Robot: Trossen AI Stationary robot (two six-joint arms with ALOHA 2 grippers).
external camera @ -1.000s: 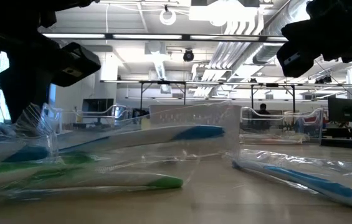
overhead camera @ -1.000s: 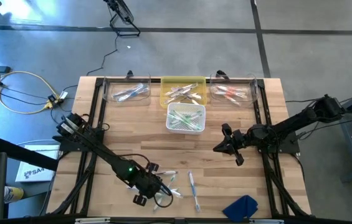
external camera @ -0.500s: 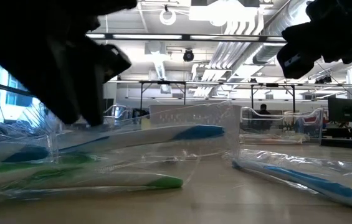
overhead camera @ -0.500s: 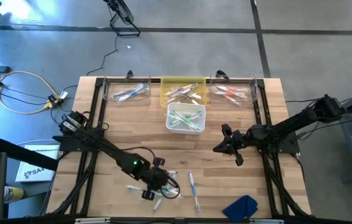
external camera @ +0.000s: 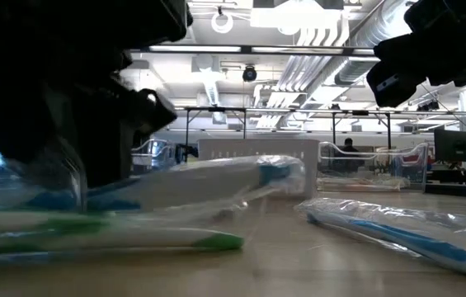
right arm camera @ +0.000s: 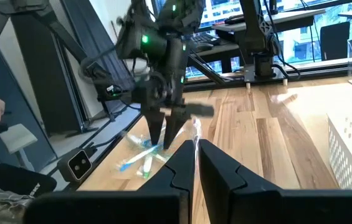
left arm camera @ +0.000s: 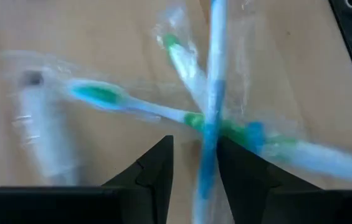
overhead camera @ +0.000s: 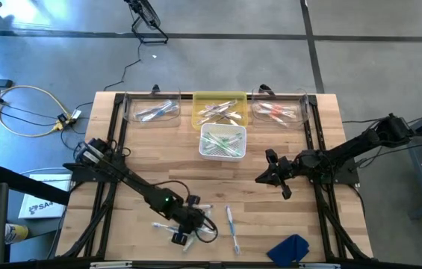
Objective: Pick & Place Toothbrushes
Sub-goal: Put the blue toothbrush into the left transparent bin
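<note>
Toothbrushes (overhead camera: 196,220), thin white plastic sticks with green and blue accents, each in a clear crinkly wrapper, lie crossed in a small heap near the front edge of your wooden counter (overhead camera: 270,149). Your left gripper (overhead camera: 184,230) hangs low over that heap, fingers (left arm camera: 157,165) partly apart astride a blue-accented handle, not yet clamped on it. Your right gripper (overhead camera: 270,173) waits above mid-counter, its fingers closed on nothing. Expect these to be light and fairly stiff, though the film will likely slip and drag neighbours along (they overlap). Take the top one at mid-handle, across its width.
</note>
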